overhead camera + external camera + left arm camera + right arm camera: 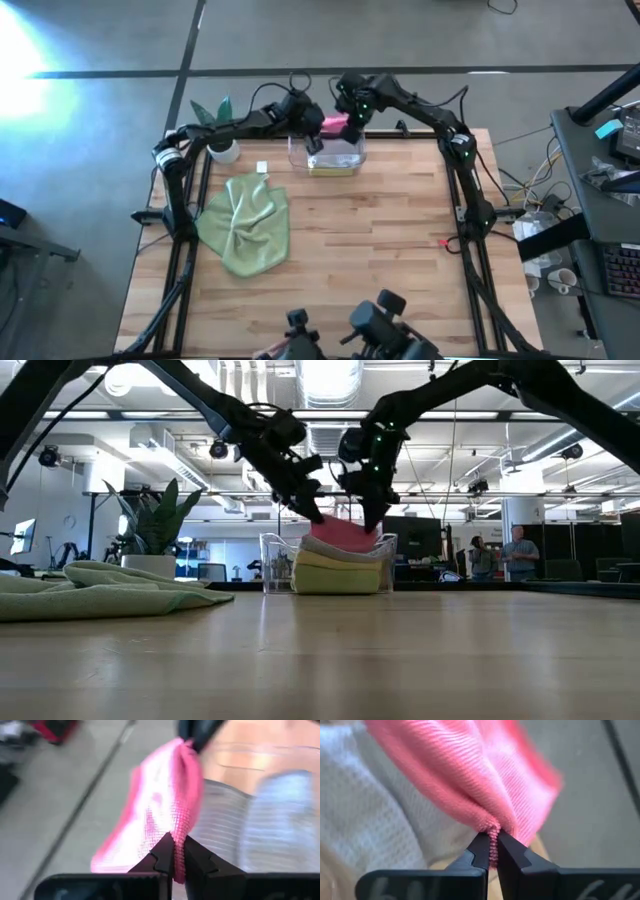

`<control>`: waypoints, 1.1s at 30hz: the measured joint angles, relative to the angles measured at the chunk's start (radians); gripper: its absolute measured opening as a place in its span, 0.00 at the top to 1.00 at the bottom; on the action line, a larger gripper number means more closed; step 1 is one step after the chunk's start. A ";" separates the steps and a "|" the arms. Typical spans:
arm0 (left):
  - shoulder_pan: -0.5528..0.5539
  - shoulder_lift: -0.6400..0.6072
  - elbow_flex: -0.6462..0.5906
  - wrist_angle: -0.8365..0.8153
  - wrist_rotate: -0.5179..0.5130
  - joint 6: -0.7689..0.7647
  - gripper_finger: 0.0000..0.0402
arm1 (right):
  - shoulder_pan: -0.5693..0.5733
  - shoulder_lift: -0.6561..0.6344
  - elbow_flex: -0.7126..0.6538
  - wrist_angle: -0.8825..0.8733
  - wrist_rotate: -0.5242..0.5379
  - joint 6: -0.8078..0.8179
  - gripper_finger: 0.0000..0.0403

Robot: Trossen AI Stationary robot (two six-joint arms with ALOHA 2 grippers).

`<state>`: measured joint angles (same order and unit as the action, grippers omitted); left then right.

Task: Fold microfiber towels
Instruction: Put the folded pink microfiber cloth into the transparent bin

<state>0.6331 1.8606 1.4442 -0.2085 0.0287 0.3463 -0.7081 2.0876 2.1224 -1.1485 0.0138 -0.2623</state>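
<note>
While over clear bin [328, 155], left claw [174, 862] and right claw [491, 851] clenched on pink towel [160, 815].

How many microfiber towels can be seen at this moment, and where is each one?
4 visible: a sage green towel crumpled on the table, a pink towel pinched by both the left gripper and right gripper over the clear bin, with grey and yellow towels inside. More may be hidden.

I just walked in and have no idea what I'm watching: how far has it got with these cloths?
Early, it seems. Both arms are at the clear bin at the table's far edge: the left pincer and the right pincer each pinch the pink towel above the grey towel and yellow towel stacked there. The sage green towel lies crumpled and unfolded.
</note>
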 joint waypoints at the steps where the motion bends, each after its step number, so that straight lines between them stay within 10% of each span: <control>1: -0.005 0.000 0.000 -0.020 0.022 -0.001 0.98 | 0.004 0.001 -0.006 -0.016 -0.002 0.001 0.97; 33: -0.068 0.005 -0.028 -0.258 0.123 -0.001 0.98 | 0.141 0.000 -0.090 -0.139 -0.067 0.000 0.88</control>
<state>0.5651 1.8656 1.4159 -0.4664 0.1513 0.3450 -0.5671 2.0876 2.0327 -1.2877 -0.0536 -0.2623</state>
